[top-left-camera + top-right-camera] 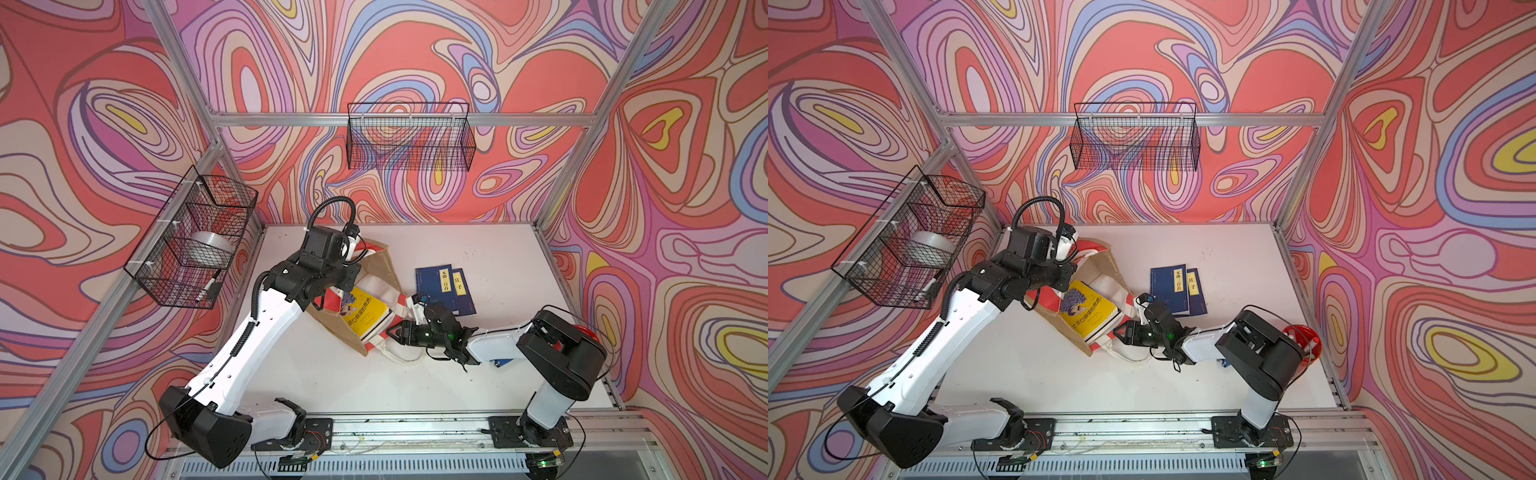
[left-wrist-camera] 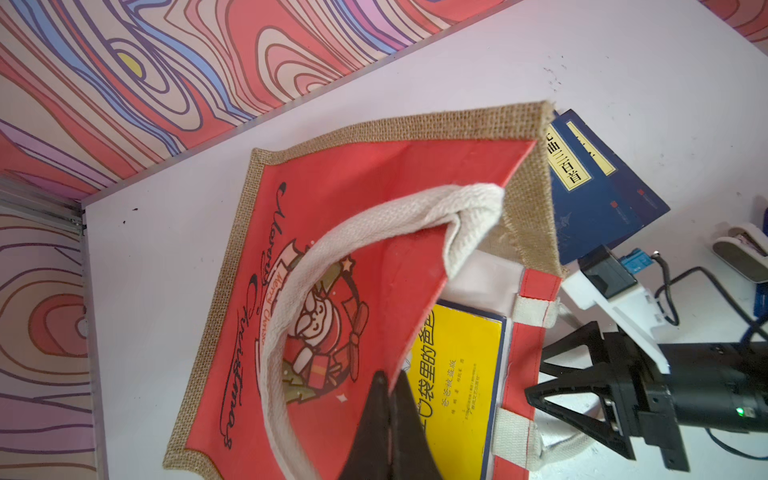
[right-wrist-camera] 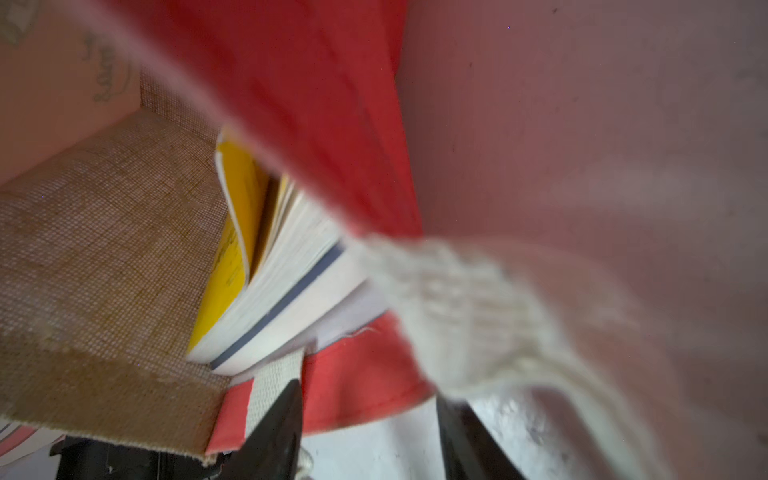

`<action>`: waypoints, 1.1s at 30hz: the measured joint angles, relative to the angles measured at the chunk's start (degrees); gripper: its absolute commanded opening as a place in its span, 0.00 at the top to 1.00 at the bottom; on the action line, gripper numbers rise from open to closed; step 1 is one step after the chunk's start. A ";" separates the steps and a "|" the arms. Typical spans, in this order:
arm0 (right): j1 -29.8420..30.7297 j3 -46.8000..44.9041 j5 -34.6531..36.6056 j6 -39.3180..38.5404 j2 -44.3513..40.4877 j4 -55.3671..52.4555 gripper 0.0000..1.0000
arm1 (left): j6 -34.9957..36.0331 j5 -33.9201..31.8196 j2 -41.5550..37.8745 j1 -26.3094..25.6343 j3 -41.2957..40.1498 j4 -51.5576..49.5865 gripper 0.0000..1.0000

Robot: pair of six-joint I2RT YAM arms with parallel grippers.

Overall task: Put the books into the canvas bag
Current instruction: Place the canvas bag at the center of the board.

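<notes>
1. Nearest the arm bases, the white table (image 1: 332,374) carries the canvas bag (image 1: 376,266), which lies on its side left of centre with its mouth facing near-right.
2. The right gripper (image 1: 394,331) sits at the near-right rim of the bag mouth. In the left wrist view its two black fingers (image 2: 582,399) stand apart, just outside the red rim band. In the right wrist view the red rim fabric and a white strap lie between the finger tips; they are not yet pinching the fabric.
3. A white handle (image 1: 399,357) trails loose on the table just near of the right gripper.
4. Inside the bag mouth lies the yellow book (image 1: 363,313), cover up, resting on at least one further book with a dark blue cover edge (image 3: 282,307), as the right wrist view shows.
5. The left gripper (image 2: 390,399) is at the upper red panel of the bag. Its fingers are pressed together on the edge of that panel, holding the mouth raised; the second white handle (image 2: 374,241) loops across the panel just beyond.
6. Right of the bag, on the table and outside it, two navy books (image 1: 444,289) lie overlapping, yellow title labels up.
7. Farther off, a black wire basket (image 1: 409,139) hangs on the far wall and another wire basket (image 1: 195,241) on the left wall.
</notes>
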 measured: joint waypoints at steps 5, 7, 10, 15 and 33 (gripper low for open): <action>-1.01 5.22 -0.35 0.37 4.48 0.42 0.89 | 0.35 -0.55 0.00 0.42 0.00 -0.13 1.00; -1.05 7.19 -0.66 0.02 4.46 -0.39 1.00 | 0.39 -1.18 -0.15 0.81 0.00 -0.17 1.00; -0.98 9.77 -0.79 -1.38 3.56 -3.28 1.00 | 0.81 -1.99 -1.20 1.95 0.00 -0.48 1.00; -1.18 15.28 -1.66 -4.57 0.83 -10.78 1.00 | 1.42 -2.58 -3.43 5.05 0.02 -1.88 1.00; -10.36 38.49 -14.10 -8.41 0.52 -32.85 1.00 | -0.13 -2.54 -6.78 14.53 0.39 -6.25 1.00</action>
